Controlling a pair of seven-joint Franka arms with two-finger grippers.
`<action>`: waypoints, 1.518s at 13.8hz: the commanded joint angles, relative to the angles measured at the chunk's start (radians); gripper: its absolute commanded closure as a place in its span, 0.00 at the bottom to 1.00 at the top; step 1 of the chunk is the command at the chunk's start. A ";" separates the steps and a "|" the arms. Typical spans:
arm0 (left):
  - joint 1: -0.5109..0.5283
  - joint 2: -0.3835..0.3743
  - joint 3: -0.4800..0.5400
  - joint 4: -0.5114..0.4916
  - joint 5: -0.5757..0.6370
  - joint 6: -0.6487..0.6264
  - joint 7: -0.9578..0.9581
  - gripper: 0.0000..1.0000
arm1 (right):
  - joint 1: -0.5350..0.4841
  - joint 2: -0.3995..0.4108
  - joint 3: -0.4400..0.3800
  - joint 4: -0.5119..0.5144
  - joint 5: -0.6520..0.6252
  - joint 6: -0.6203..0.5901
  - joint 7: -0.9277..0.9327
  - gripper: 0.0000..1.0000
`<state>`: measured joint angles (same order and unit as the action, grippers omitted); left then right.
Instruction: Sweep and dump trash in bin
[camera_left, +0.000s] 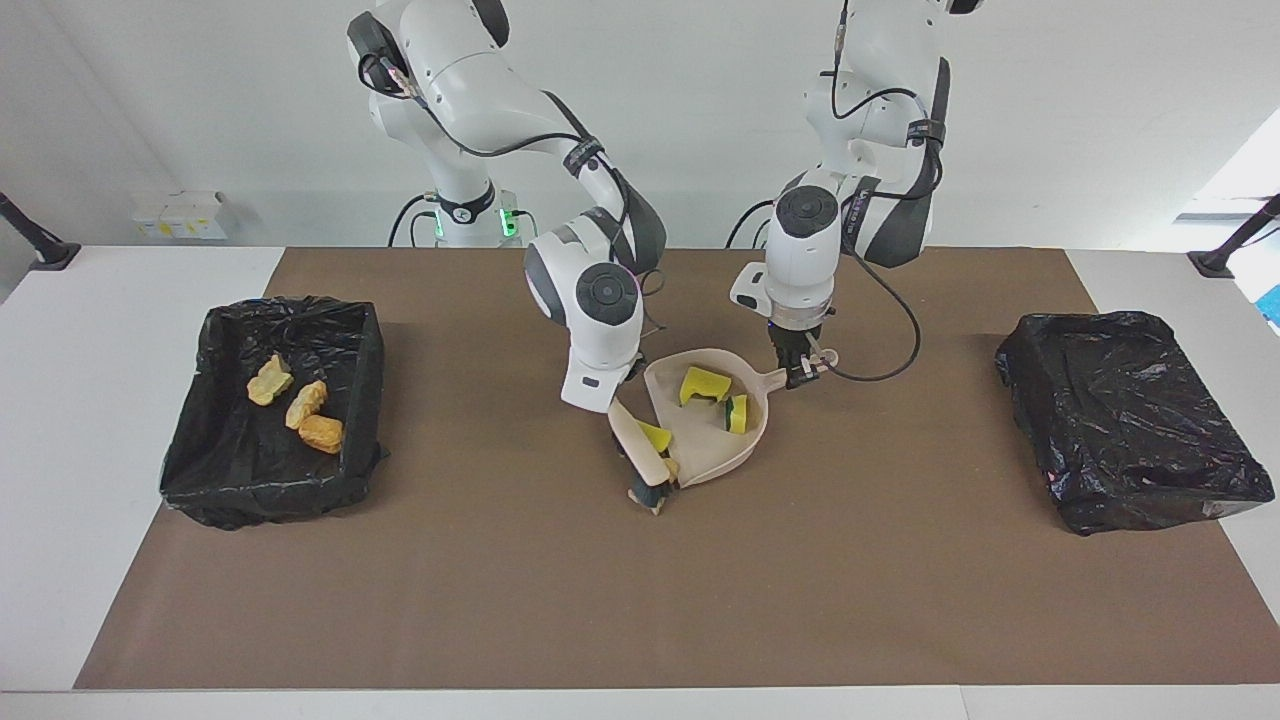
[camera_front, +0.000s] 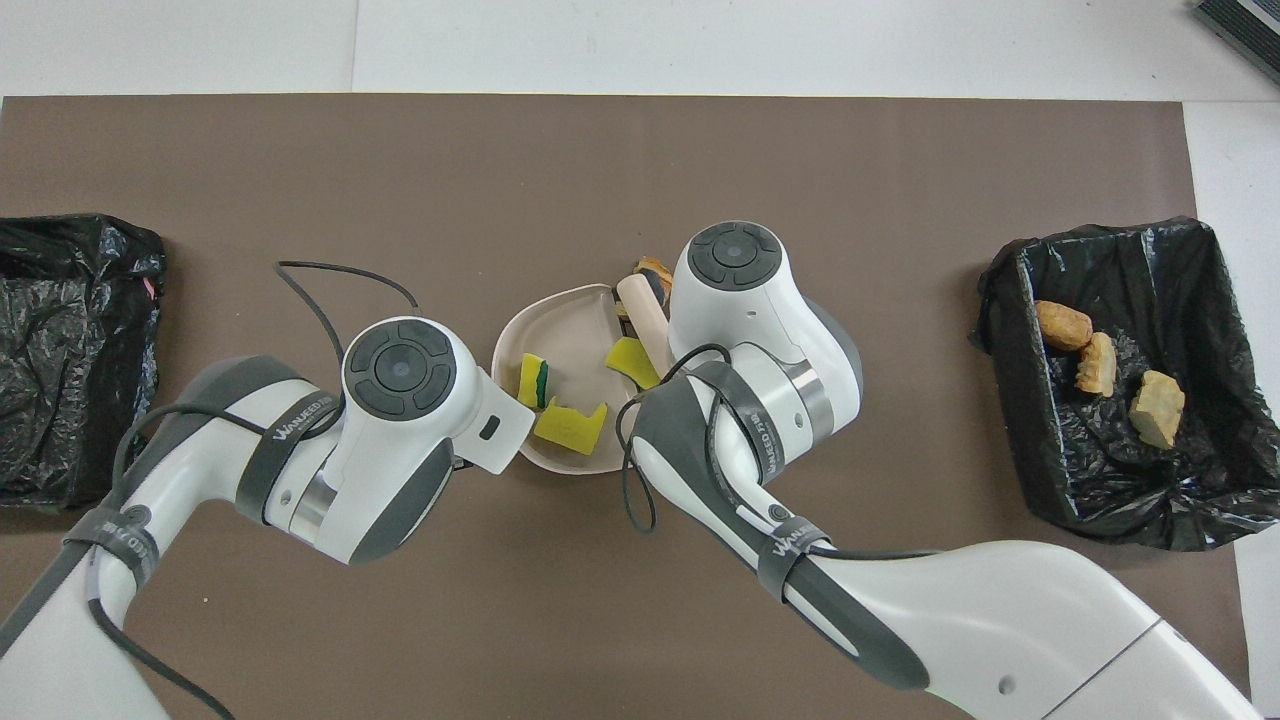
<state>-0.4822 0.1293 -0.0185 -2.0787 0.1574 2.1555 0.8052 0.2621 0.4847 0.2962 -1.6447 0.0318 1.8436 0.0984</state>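
My right gripper (camera_left: 620, 398) is shut on the beige brush (camera_left: 642, 452), whose dark bristles press against the open mouth of the beige dustpan (camera_left: 712, 458). My left gripper (camera_left: 803, 368) is shut on the dustpan's handle and keeps the pan flat on the mat. In the pan lie three pieces of trash: a yellow sponge chunk (camera_left: 703, 383), a green-backed one (camera_left: 737, 413), and another yellow chunk (camera_front: 632, 360) just inside the mouth. A golden-brown pastry lump (camera_front: 655, 270) sits by the bristles at the pan's lip. Both wrists cover their fingers in the overhead view.
A black-lined bin (camera_left: 230, 470) at the right arm's end of the table holds three golden-brown lumps (camera_left: 298, 405). A second black-lined bin (camera_left: 1130, 420) stands at the left arm's end. A brown mat (camera_left: 640, 600) covers the table's middle.
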 joint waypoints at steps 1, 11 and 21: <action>-0.004 -0.025 0.006 -0.029 0.019 0.027 -0.021 1.00 | 0.005 -0.040 0.026 -0.030 0.086 -0.059 0.073 1.00; -0.004 -0.025 0.006 -0.031 0.017 0.027 -0.050 1.00 | -0.058 -0.175 0.064 -0.023 0.271 -0.155 0.261 1.00; 0.013 -0.025 0.005 -0.031 0.017 0.011 -0.087 1.00 | -0.156 -0.037 0.067 0.000 -0.256 -0.035 0.164 1.00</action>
<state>-0.4755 0.1293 -0.0144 -2.0795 0.1574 2.1568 0.7605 0.1150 0.4081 0.3477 -1.6601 -0.1755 1.7852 0.3196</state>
